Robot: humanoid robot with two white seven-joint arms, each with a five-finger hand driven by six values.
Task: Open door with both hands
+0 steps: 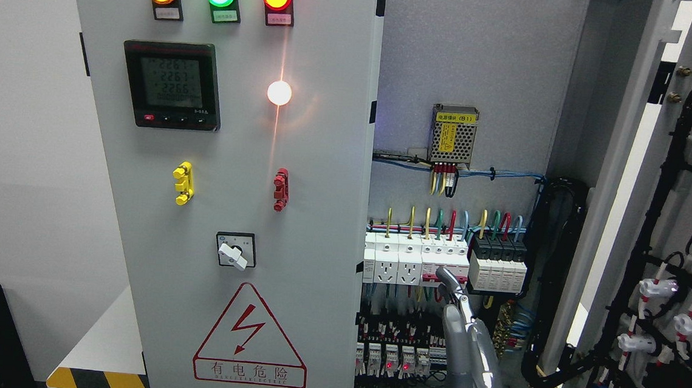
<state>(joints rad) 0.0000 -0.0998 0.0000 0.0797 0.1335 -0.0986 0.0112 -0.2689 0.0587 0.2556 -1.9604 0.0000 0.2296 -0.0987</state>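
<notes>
Already the right cabinet door point(653, 240) swung wide at 3 o'clock, left door point(229, 210) shut at 9; right hand point(463, 342) empty, fingers extended, at 5 o'clock; next: grab left door's edge

You see the right hand point(463, 342) raised with fingers extended before the breakers point(414, 263), the right door point(653, 240) swung open, the left door point(223, 210) closed.

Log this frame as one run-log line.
task: open door with both hands | right door: swung open | left door: closed | right hand: raised before breakers, holding nothing | left hand: unseen
</notes>
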